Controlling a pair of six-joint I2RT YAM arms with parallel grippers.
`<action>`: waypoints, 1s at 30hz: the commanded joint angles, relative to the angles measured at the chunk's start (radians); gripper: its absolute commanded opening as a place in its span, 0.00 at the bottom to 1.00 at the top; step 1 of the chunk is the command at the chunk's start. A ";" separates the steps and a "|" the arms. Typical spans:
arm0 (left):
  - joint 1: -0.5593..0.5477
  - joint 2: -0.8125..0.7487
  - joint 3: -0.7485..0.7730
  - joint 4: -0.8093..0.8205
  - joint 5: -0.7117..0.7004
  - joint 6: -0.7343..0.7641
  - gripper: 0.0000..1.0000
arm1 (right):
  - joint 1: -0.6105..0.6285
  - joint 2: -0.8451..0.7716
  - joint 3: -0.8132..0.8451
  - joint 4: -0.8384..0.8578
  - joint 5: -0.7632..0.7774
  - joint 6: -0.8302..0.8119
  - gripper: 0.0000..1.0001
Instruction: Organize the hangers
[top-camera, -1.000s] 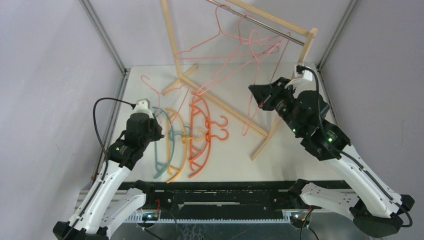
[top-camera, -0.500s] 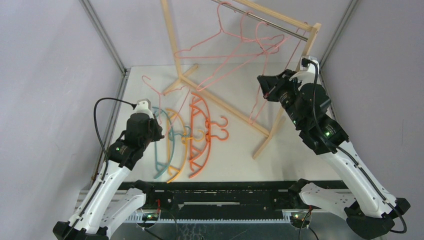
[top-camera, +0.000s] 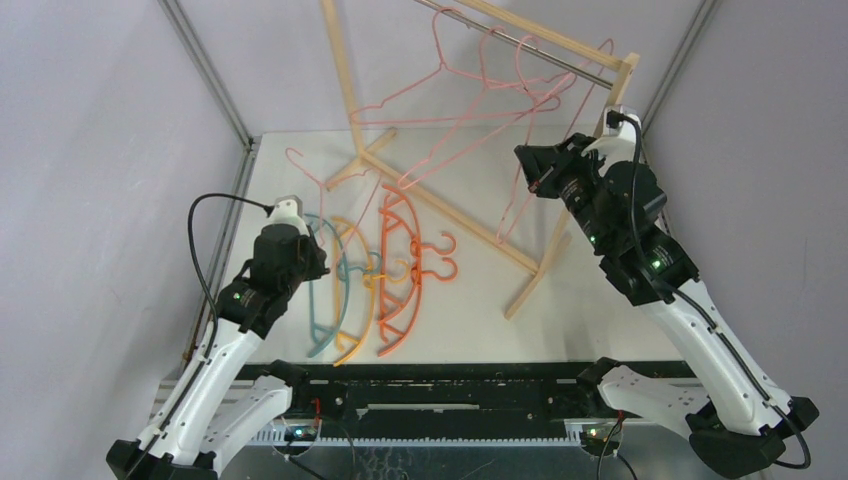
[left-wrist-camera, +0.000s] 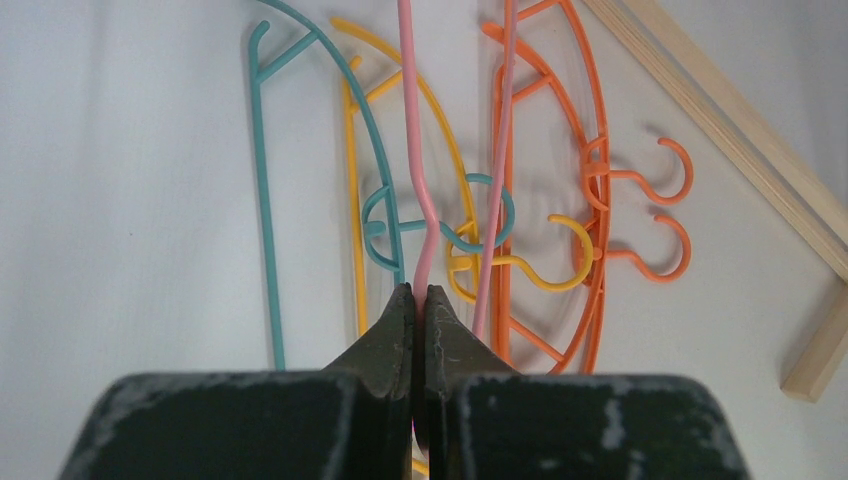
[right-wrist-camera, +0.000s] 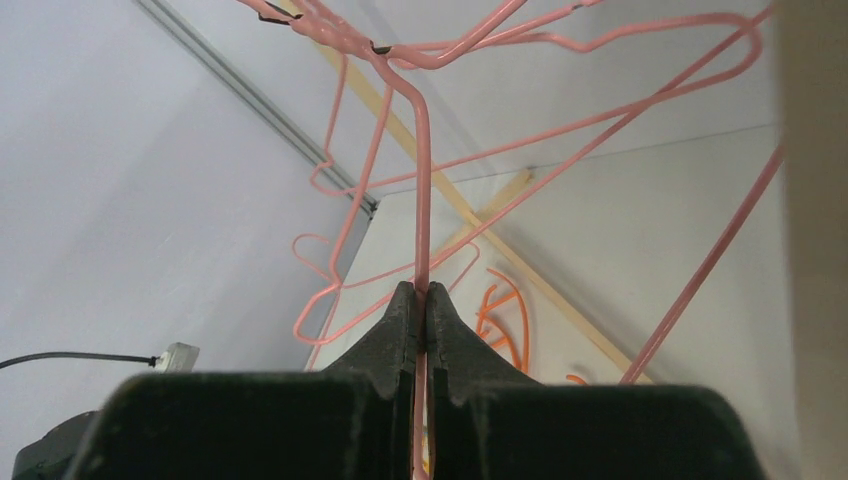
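My left gripper (top-camera: 308, 250) is low over the table and shut on a thin pink wire hanger (left-wrist-camera: 408, 120); its hook (top-camera: 292, 157) lies toward the back left. Under it lie a teal hanger (left-wrist-camera: 262, 200), a yellow hanger (left-wrist-camera: 350, 220) and two orange hangers (left-wrist-camera: 600, 200), side by side. My right gripper (top-camera: 530, 178) is raised beside the rack's right post and shut on another pink wire hanger (right-wrist-camera: 423, 180), which dangles below it (top-camera: 512, 205). Its hook is by the middle of the metal rod (top-camera: 520, 40). More pink wire hangers (top-camera: 440, 70) hang on the rod.
The pale wooden rack (top-camera: 345, 70) stands across the back of the table. Its foot bars (top-camera: 450, 210) run diagonally next to the orange hangers and show in the left wrist view (left-wrist-camera: 740, 150). Grey walls close in both sides.
My right gripper has risen and moved right and back with its pink hanger, bringing the hook up to the rod's middle. The left arm has not moved.
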 joint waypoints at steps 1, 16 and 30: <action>0.005 -0.004 0.003 0.066 0.002 -0.008 0.00 | -0.042 -0.011 0.056 0.001 0.017 -0.014 0.00; 0.006 -0.090 -0.017 0.033 0.009 0.088 0.00 | -0.107 0.021 0.005 -0.090 -0.042 0.060 0.10; 0.006 -0.144 0.025 0.051 0.003 0.334 0.00 | 0.051 -0.049 0.022 -0.221 -0.029 0.034 0.53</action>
